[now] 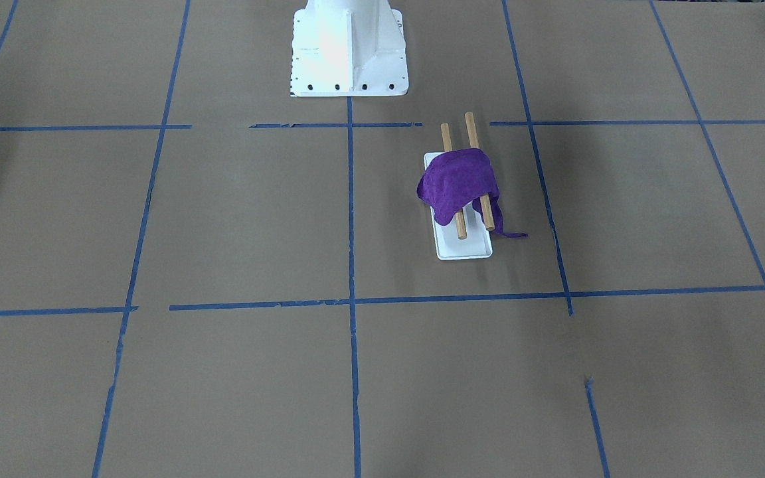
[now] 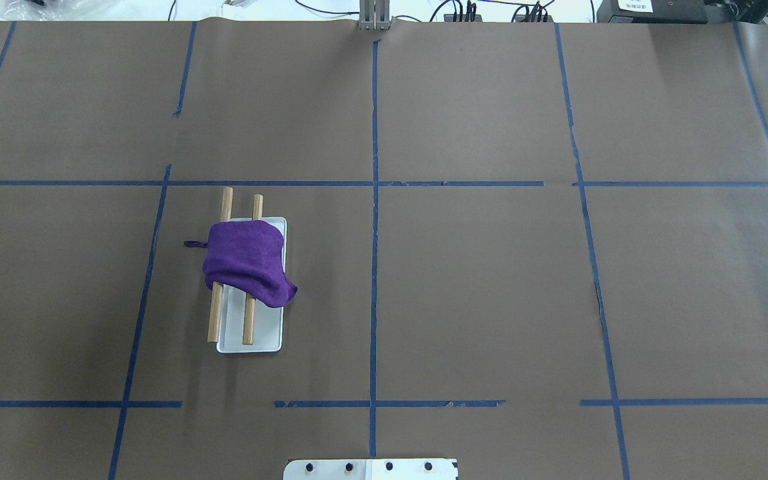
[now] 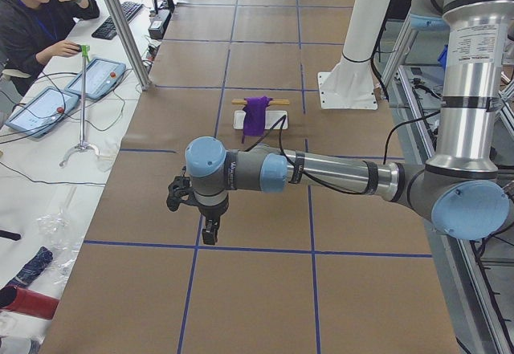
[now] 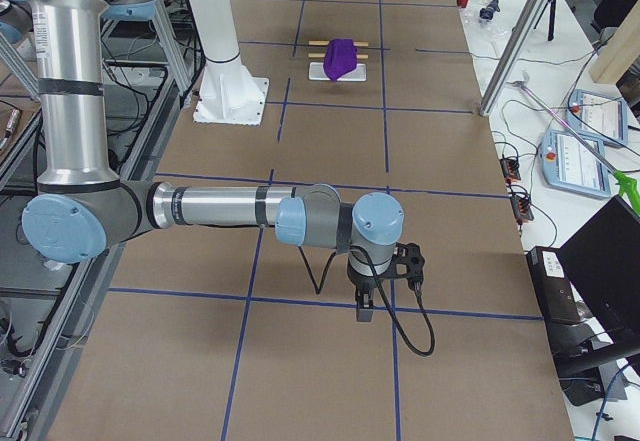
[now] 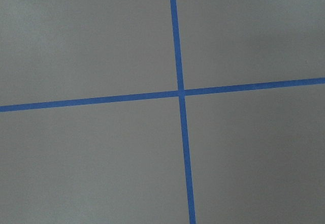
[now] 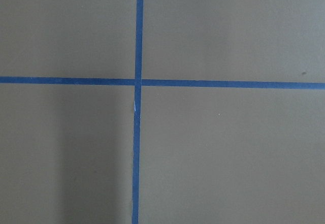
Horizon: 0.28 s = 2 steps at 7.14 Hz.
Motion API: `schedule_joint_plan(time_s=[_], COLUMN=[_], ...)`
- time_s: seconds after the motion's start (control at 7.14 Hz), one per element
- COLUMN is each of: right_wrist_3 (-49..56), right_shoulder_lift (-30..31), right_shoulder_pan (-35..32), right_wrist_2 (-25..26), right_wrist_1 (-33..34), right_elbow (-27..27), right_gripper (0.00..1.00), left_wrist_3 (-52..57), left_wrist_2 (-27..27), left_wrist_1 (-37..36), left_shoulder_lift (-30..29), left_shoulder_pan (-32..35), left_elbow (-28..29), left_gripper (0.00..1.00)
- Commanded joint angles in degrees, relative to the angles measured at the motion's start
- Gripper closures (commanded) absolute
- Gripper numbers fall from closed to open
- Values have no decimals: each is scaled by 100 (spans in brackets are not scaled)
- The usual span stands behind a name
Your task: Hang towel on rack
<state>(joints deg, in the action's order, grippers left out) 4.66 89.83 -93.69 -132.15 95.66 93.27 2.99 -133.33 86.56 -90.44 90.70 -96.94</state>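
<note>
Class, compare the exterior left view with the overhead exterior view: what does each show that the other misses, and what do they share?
Only exterior left: the left arm, with the left gripper hanging over the table far from the rack, and a seated operator beside tablets.
Only overhead: the towel's small loop.
Both: the towel draped across the rack's two rods, the blue tape lines, the white pedestal, and the cables beyond the table's edge.
</note>
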Motion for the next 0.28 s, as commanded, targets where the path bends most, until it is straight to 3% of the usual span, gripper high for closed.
schedule_joint_plan(time_s=[0.0,0.14], right_wrist_3=[0,0], right_shoulder_lift=[0,0], right_shoulder_pan=[0,0], right_wrist_2=[-4,-12], right_wrist_1=[-3,-3], right_elbow=[24,25], right_gripper=[0,0], left_wrist_3=[0,9], left_wrist_2=[0,0], left_wrist_1=[10,10], left_shoulder_lift=[0,0], left_shoulder_pan=[0,0], left_elbow=[0,0], left_gripper=[0,0])
